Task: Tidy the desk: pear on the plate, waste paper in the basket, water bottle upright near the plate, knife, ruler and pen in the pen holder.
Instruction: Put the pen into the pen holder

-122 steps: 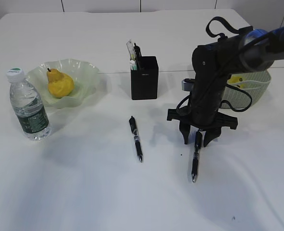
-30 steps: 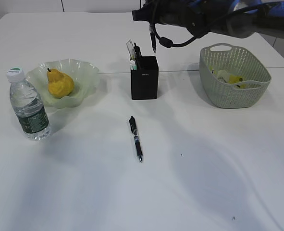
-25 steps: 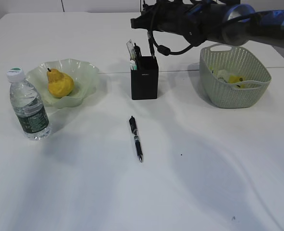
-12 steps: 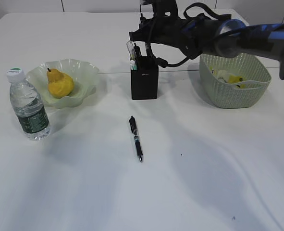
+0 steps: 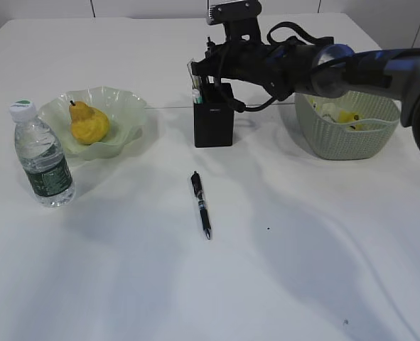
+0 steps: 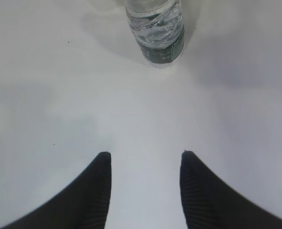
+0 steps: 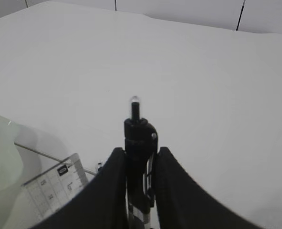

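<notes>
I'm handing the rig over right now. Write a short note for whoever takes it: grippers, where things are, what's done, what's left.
Right gripper: shut on a pen, over the pen holder, not yet released.
Left gripper: open, empty, high over the desk facing the water bottle.
Done: pear on the plate, bottle upright beside it, ruler in the holder, paper in the basket.
Left: release this pen, then store the second pen lying mid-desk.

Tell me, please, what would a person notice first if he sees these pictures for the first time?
Probably the dark right arm reaching across the back of the desk, its right gripper shut on a black pen just above the black pen holder. Next, the yellow pear on the pale green plate at the left, with the water bottle upright beside it, and a second pen lying alone mid-desk.
</notes>
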Tool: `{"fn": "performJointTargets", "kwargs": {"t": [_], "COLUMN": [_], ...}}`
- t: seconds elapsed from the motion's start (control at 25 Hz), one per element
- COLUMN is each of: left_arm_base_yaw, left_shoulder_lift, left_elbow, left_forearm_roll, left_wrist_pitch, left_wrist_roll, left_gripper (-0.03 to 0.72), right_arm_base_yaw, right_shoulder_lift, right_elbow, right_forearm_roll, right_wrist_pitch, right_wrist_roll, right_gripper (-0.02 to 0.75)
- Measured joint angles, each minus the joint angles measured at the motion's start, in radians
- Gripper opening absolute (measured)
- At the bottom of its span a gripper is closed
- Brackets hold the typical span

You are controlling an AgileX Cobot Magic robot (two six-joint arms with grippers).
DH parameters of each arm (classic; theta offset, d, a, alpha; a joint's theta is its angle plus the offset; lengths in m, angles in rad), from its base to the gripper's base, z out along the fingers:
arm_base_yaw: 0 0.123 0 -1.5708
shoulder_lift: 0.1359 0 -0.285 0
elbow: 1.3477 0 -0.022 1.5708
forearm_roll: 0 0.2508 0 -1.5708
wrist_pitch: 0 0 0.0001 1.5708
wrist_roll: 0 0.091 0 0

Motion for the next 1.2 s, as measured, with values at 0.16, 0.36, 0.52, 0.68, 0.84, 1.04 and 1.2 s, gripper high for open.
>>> {"fn": "performJointTargets", "kwargs": {"t": [0.16,0.36,0.52,0.68,0.84,1.04,1.2], "left_arm_base_yaw": [0.000,0.000,0.000,0.000,0.000,0.000,0.000], "left_shoulder_lift": [0.000,0.000,0.000,0.000,0.000,0.000,0.000], "left_elbow": [0.000,0.000,0.000,0.000,0.000,0.000,0.000], "left_forearm_roll": [0.000,0.000,0.000,0.000,0.000,0.000,0.000], "left_wrist_pitch": [0.000,0.000,0.000,0.000,0.000,0.000,0.000], "left_wrist_roll": [0.000,0.000,0.000,0.000,0.000,0.000,0.000], "left_gripper": [0.330,0.330,0.330,0.330,0.330,0.330,0.330], "right_arm_base_yaw": [0.000,0.000,0.000,0.000,0.000,0.000,0.000], "right_shoulder_lift": [0.011,0.012,0.012,0.012,0.012,0.010,-0.011], "right_elbow": [0.000,0.000,0.000,0.000,0.000,0.000,0.000], "right_forearm_roll": [0.000,0.000,0.000,0.000,0.000,0.000,0.000], "right_wrist_pitch": [0.000,0.004,0.012,0.016,0.046,0.097,0.125], "right_wrist_roll": [0.041,0.051,0.055,0.077,0.086,0.088,0.092], "right_gripper": [0.174,0.174,0.175,0.229,0.314,0.335,0.335]}}
